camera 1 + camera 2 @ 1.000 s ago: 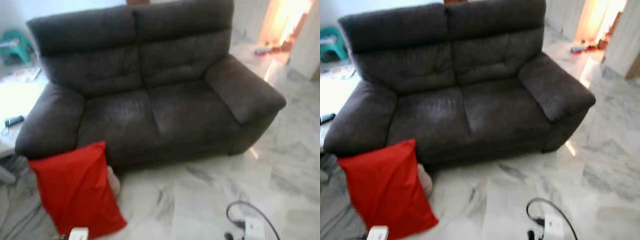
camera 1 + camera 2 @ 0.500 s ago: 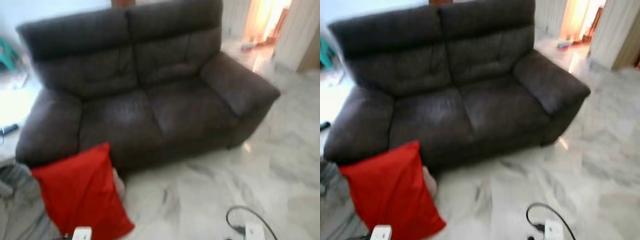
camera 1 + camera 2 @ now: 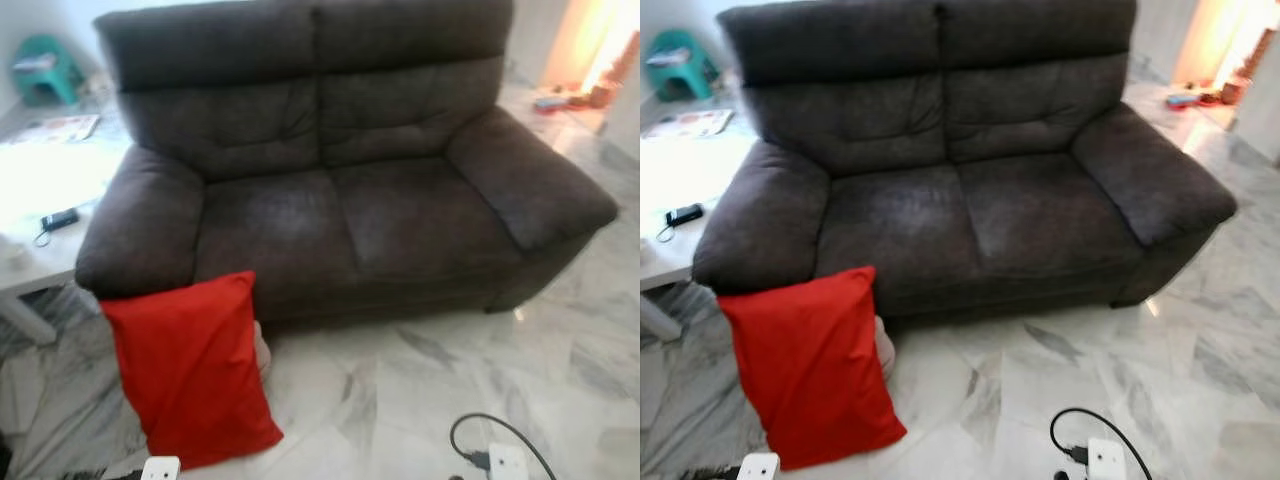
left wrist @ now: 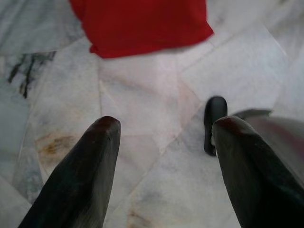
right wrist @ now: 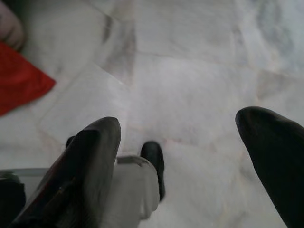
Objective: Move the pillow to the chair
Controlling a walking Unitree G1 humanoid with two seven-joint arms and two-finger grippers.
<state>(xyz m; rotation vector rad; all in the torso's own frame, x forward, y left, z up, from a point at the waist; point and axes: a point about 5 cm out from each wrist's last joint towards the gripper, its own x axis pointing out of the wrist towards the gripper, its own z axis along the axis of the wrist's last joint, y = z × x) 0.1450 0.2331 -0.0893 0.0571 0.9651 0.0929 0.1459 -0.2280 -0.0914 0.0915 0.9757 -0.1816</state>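
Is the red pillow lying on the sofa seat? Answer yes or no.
No, the red pillow stands on the marble floor, leaning against the front of the dark sofa below its armrest.

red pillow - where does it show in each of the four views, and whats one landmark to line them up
Left eye view: the red pillow stands low on the left, leaning on the sofa's front.
Right eye view: low on the left again, below the sofa arm.
Left wrist view: its edge lies on the floor beyond the open left gripper.
Right wrist view: one red corner, off to the side of the open right gripper.
Shared landmark: the marble floor.
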